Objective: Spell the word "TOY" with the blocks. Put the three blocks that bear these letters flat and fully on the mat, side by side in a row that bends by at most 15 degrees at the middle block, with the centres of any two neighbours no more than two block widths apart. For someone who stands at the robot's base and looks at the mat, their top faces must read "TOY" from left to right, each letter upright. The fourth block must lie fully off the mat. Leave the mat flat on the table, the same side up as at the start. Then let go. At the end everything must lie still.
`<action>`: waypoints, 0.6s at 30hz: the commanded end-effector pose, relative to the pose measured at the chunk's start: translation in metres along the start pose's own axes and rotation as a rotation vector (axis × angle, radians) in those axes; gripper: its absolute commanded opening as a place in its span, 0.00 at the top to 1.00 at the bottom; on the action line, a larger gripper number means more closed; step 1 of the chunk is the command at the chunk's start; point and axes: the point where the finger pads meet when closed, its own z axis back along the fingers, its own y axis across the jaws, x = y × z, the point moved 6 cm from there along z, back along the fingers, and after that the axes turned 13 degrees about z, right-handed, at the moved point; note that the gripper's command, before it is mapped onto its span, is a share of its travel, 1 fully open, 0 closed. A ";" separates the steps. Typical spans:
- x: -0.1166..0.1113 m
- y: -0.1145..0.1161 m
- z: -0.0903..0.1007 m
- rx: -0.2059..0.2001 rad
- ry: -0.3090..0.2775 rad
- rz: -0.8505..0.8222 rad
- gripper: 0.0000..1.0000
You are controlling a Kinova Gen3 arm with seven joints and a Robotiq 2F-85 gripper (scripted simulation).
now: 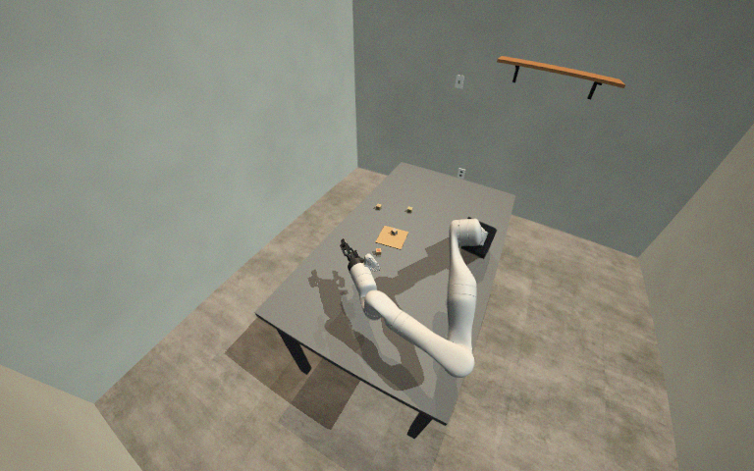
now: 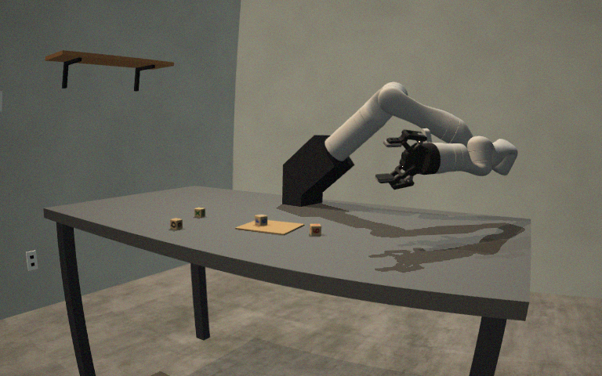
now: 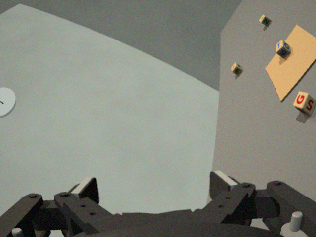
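Hovering above the counter (image 1: 439, 188) (image 2: 132, 201) (image 3: 247, 123), pincer (image 1: 349, 252) (image 2: 385, 160) (image 3: 153, 188) spread fully wide and gripping nothing, with one blue-lettered block (image 1: 393, 232) (image 2: 261, 220) (image 3: 282, 48) on the mat (image 1: 383, 239) (image 2: 284, 228) (image 3: 282, 81).
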 end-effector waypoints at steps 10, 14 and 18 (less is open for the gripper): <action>0.001 -0.015 0.010 0.061 -0.047 -0.022 0.00; 0.000 -0.026 0.015 0.108 -0.082 -0.035 0.00; -0.002 -0.040 0.020 0.167 -0.128 -0.052 0.00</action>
